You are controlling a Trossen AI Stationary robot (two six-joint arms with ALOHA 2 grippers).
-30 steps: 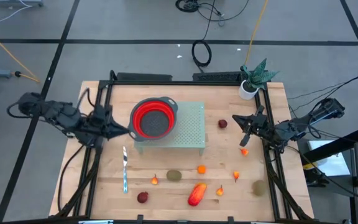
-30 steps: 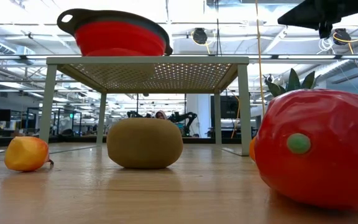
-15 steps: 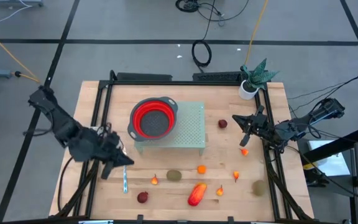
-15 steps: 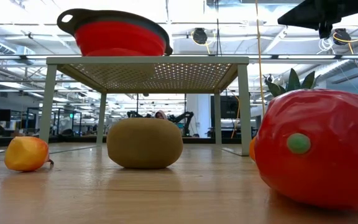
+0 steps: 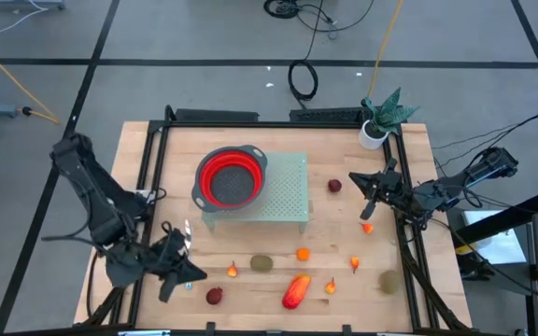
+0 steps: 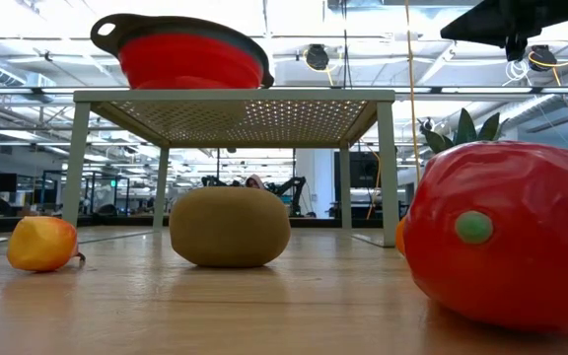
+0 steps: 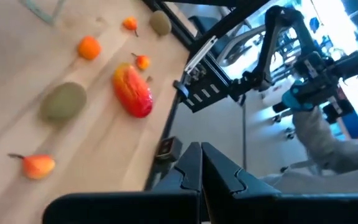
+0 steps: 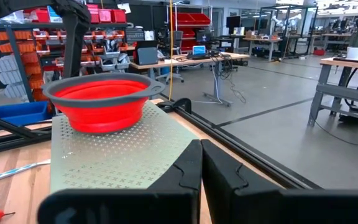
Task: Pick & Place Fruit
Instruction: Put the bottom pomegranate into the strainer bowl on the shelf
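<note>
Toy fruit lies scattered over the near half of the table: a dark-red round one (image 5: 215,296), a brown-green oval (image 5: 262,263), an orange piece (image 5: 303,253), a small orange piece (image 5: 233,271) and the elongated red-orange piece (image 5: 295,290). Another dark-red one (image 5: 334,186) lies right of the stand. My left gripper (image 5: 194,273) hovers shut at the near left, pointing toward the fruit, fingers together (image 7: 201,155). Its wrist view shows the oval (image 7: 63,101) and the red-orange piece (image 7: 132,90). At the right edge my right gripper (image 5: 355,179) waits shut and level (image 8: 201,155).
A red bowl with a grey rim (image 5: 232,177) stands on a pale green perforated stand (image 5: 283,191) at mid-table. A silver knife (image 5: 187,241) lies left of the fruit, its near end under my left gripper. A potted plant (image 5: 378,119) stands at the far right corner.
My left gripper has swung from beside the bowl's left toward the table's near edge and sunk, rolling as it went. It now hangs over the knife's near end. It stayed shut throughout. No fruit has moved.
</note>
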